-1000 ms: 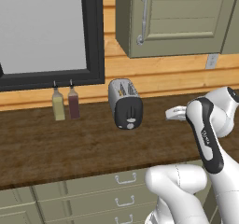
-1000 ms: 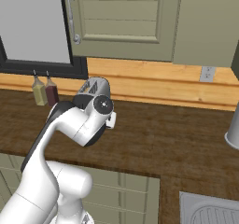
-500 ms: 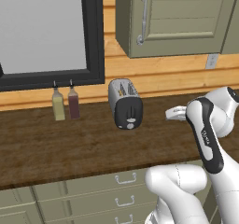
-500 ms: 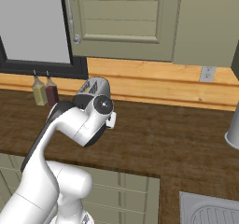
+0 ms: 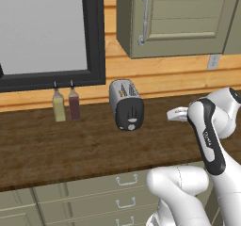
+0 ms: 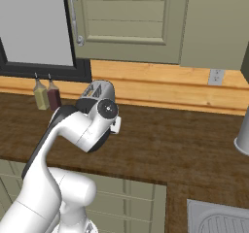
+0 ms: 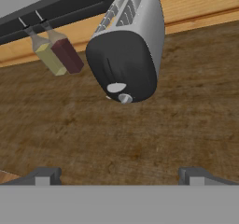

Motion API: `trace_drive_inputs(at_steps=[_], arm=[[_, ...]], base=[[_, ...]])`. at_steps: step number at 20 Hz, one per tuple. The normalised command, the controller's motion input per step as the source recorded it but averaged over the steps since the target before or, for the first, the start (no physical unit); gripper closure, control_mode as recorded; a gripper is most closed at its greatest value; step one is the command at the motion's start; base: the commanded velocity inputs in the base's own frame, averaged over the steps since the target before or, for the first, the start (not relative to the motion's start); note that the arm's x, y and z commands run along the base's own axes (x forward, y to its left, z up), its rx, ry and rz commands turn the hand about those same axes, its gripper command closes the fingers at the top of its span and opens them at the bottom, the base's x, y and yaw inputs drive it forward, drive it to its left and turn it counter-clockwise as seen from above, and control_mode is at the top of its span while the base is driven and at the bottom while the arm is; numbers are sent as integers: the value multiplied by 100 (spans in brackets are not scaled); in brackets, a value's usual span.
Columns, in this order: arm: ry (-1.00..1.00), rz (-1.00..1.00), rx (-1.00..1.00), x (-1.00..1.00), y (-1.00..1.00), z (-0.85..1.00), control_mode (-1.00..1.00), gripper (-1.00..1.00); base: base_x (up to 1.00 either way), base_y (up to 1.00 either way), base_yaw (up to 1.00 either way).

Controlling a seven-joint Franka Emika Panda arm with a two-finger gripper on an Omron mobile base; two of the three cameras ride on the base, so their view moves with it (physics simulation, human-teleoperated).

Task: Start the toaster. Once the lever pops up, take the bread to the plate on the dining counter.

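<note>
The silver toaster (image 5: 126,103) stands upright at the back of the dark wooden worktop (image 5: 56,149), its black face toward me. The hand view looks down at the toaster (image 7: 128,45), with a white dial (image 7: 115,87) and a small grey knob (image 7: 124,98) low on that face. I cannot pick out the lever. The slots look grey, and some bread is discernible. My gripper (image 7: 119,174) is open, its fingertips (image 7: 44,175) wide apart with nothing between them. It hovers to the right of the toaster, short of it (image 5: 176,114). My arm partly covers the toaster (image 6: 97,89) in the right base view. The plate and dining counter are out of view.
Two slim bottles, one yellow (image 5: 58,106) and one dark red (image 5: 74,103), stand left of the toaster under a black-framed window (image 5: 42,32). A wall cabinet (image 5: 179,18) hangs above. At the far right are a grey cylinder (image 6: 243,139) and a sink (image 6: 219,217).
</note>
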Motion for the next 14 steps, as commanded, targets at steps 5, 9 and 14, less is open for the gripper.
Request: trace_drive_inputs(at_steps=[5, 9, 14], arm=[[0, 0, 0, 0, 0, 0, -100, -100], [0, 0, 0, 0, 0, 0, -100, -100], [0, 0, 0, 0, 0, 0, -100, -100]], base=[[0, 0, 0], [0, 0, 0], [0, 0, 0]])
